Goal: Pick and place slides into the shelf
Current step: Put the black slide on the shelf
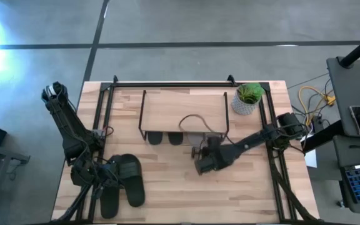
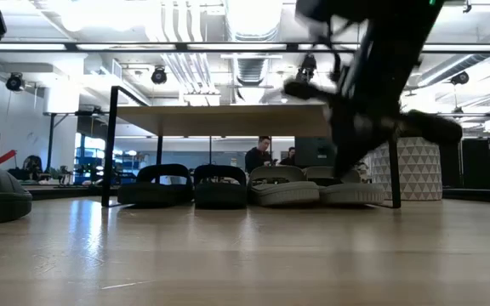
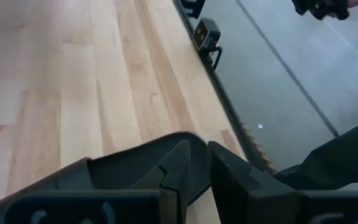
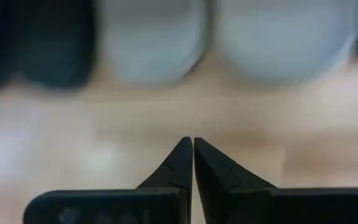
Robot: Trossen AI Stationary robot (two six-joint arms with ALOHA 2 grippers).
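The shelf (image 1: 183,107) stands mid-table, its light top board (image 2: 228,120) on thin black legs. Under it sit a dark pair of slides (image 2: 192,184) and a pale grey pair (image 2: 313,187), soles on the table. My right gripper (image 4: 192,144) is shut and hovers just in front of the grey pair (image 4: 229,43), at the shelf's near side (image 1: 202,161). The black pair (image 1: 125,184) lies near the table's near-left corner. My left gripper (image 3: 196,152) is above one black slide (image 3: 123,165), with its fingers almost closed. My left gripper has nothing between its two fingers, which come at the black slide slanting down from the table's left side. The slide lies on the table.
A potted plant in a white pot (image 1: 247,99) stands at the shelf's far-right corner. A thin cable (image 1: 195,120) loops over the shelf top. Black frame rails (image 1: 167,83) edge the table. People (image 2: 262,155) show in the room behind. Bare wood (image 1: 186,194) lies near the front.
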